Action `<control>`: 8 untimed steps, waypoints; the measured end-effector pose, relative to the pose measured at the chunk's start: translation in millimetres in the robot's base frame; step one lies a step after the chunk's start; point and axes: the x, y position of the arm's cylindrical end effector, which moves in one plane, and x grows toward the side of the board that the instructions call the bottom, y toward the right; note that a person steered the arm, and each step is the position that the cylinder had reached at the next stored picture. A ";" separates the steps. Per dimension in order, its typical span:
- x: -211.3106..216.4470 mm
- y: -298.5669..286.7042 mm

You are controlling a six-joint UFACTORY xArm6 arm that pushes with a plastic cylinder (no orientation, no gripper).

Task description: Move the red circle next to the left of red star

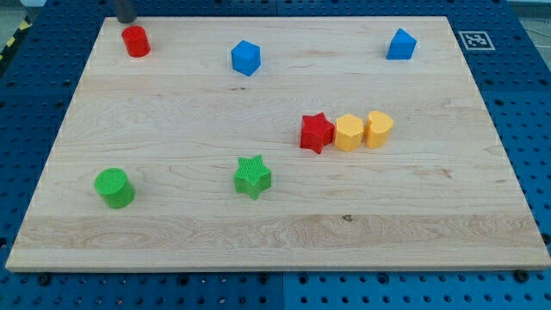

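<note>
The red circle [135,40] stands near the board's top left corner. The red star [316,133] sits right of the board's middle, touching a yellow hexagon [349,133] on its right. My tip [126,19] shows at the view's top edge, just above and slightly left of the red circle, close to it; I cannot tell if they touch. The red circle is far to the left and above the red star.
A yellow heart [379,128] sits right of the yellow hexagon. A blue cube [245,58] is at top middle, a blue block [401,44] at top right. A green star [252,176] and a green circle [114,188] lie lower left. The wooden board [275,241] rests on a blue pegboard.
</note>
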 end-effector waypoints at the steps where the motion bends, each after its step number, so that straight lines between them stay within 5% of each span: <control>1: 22.2 8.6; 5: 77.3 15.0; 8: 149.2 91.6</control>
